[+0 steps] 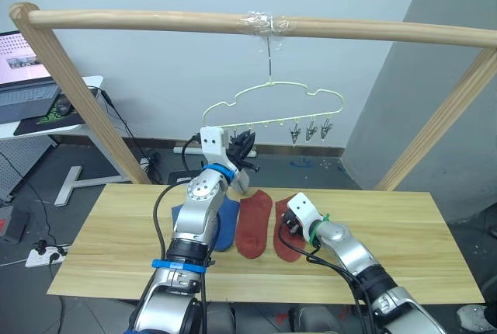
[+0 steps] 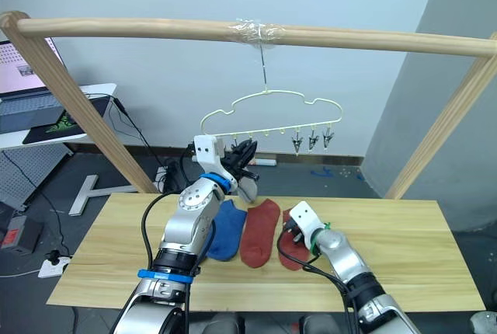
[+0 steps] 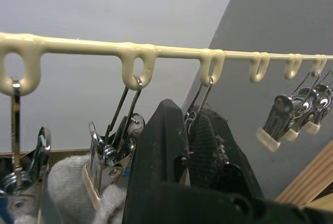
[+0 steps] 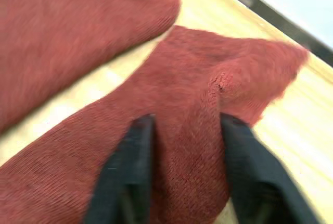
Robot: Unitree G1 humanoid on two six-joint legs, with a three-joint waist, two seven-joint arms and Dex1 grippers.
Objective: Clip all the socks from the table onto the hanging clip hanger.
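Left tool (image 3: 195, 146) raised at the clip hanger (image 1: 273, 109), fingers narrow around a metal clip (image 3: 200, 104), grey sock (image 3: 73, 182) already clipped alongside, right tool (image 4: 184, 146) half closed, pressing a rust-red sock (image 4: 182, 109) on the counter (image 1: 404, 225), second red sock (image 1: 254, 221) and blue sock (image 2: 227, 229) lying beside it

No legible txt, labels or nos. anywhere; laptop screen (image 1: 23, 58) too blurry.

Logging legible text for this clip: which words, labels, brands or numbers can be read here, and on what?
None can be read.
The open laptop's screen on the small white desk shows page content, too small to read.
The pale yellow-green wire clip hanger, the rust-red socks and the light wooden table bear no markings.
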